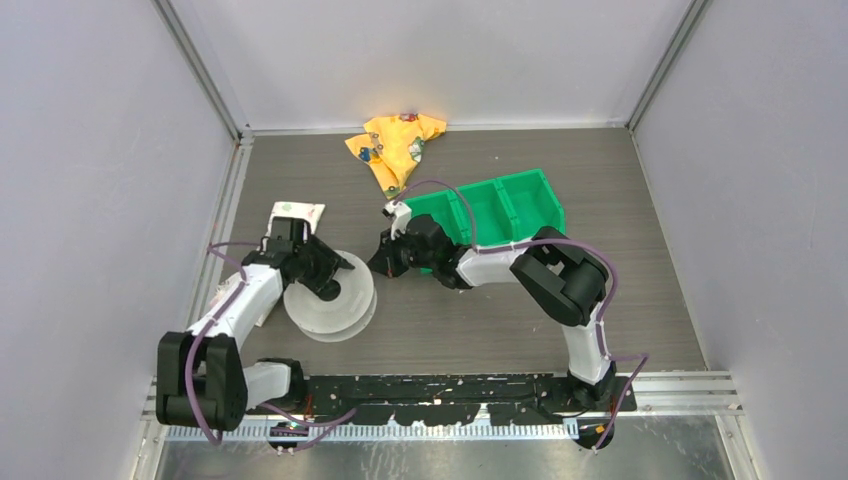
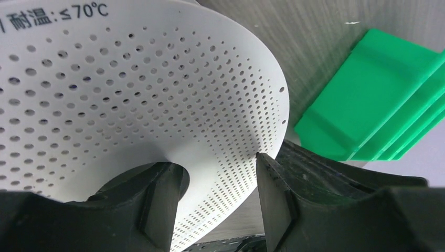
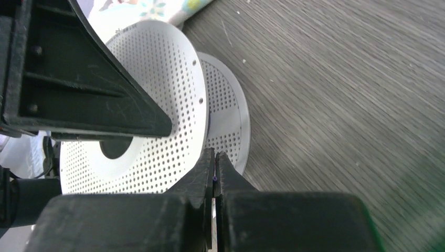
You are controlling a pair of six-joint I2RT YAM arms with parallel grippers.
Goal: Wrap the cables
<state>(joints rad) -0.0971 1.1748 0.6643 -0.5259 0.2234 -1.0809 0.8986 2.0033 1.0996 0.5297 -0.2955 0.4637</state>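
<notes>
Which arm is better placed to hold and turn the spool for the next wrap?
Left. The left claw straddles the perforated flange of the spool, which lies roughly flat. The right claw is shut beside the spool, not around it.

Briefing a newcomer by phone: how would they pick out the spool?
Find the green bin right of centre. Left of it, at the left gripper, sits the spool. It alone is a pale round disc pair peppered with small holes.

Grey woodgrain tabletop [image 1: 600, 330] w/ plain pale walls [image 1: 90, 200], alu frame rails [image 1: 200, 70].
</notes>
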